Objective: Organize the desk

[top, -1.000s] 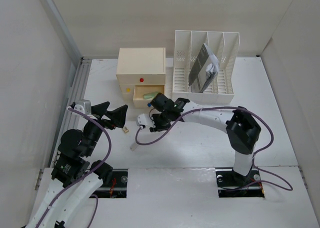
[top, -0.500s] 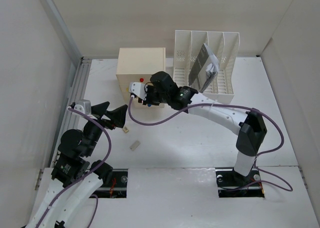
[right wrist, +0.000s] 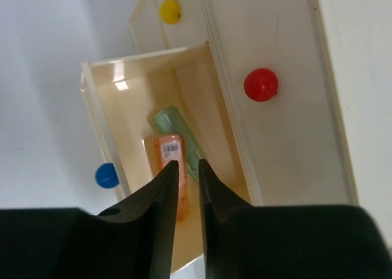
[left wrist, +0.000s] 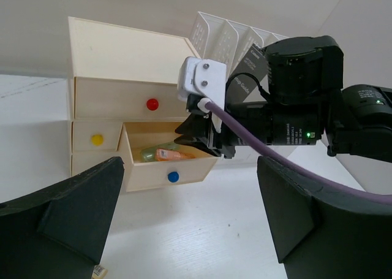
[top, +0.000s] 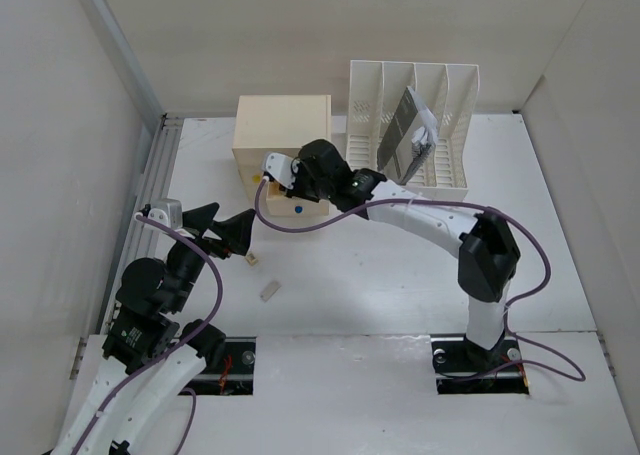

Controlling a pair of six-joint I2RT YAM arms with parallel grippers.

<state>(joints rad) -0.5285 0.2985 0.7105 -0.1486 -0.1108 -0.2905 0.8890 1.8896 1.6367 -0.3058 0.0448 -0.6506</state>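
Desk (top: pixel 400 275): wide matte white top spanning the whole top view, both arm bases at its near edge. Grey metal rail (top: pixel 150 200) runs along its left edge.

Left gripper (top: pixel 222 225) hovers over the desk near the rail, front-left of the drawer box. Its fingers are spread wide w/ nothing btwn them, and its wrist cam faces the box front. Just right of it and nearer the bases, 2 small loose bits lie on bare desk: a tan block (top: pixel 253 259) and a pale stick-like piece (top: pixel 268 290), a little apart.

Cream wooden drawer box (top: pixel 282 125) sits at the back, left of centre. It has 3 drawers. The top one w/ red knob (left wrist: pixel 152 103) and the small lower-left one w/ yellow knob (left wrist: pixel 96 139) are both closed. The lower-right one w/ blue knob (left wrist: pixel 173 176) is pulled out. Inside the open drawer (right wrist: pixel 128 126) lie a pale green item (right wrist: pixel 174 129) and an orange item (right wrist: pixel 168 153) w/ a barcode label, side by side.

Right gripper (right wrist: pixel 187 165) hangs over the open drawer, tips pointing down into it. Its fingers are only a narrow gap apart and grip nothing; the orange item lies below them on the drawer floor.

White slotted file rack (top: pixel 365 95) stands just right of the box; can't tell if they touch. A dark booklet (top: pixel 403 125) leans tilted in a middle slot.
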